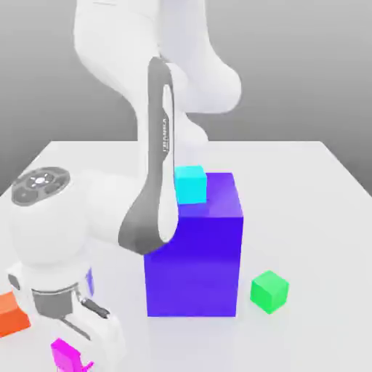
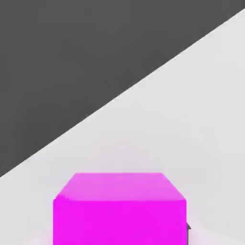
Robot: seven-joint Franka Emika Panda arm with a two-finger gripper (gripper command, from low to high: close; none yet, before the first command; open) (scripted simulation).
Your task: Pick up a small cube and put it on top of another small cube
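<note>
exterior view: claw shut on magenta cube, near left | target: green cube, to the right and a little farther, past the blue block's near face | next move likely: lift, then carry rightward

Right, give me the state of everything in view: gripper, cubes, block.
Gripper: shut on the magenta cube.
Magenta cube: between the fingers, not on the green cube.
Green cube: on the white surface, nothing on top.
Cyan cube: on top of the blue-violet block.
Blue-violet block: upright, bearing the cyan cube.
Orange cube: partly out of frame.
</note>
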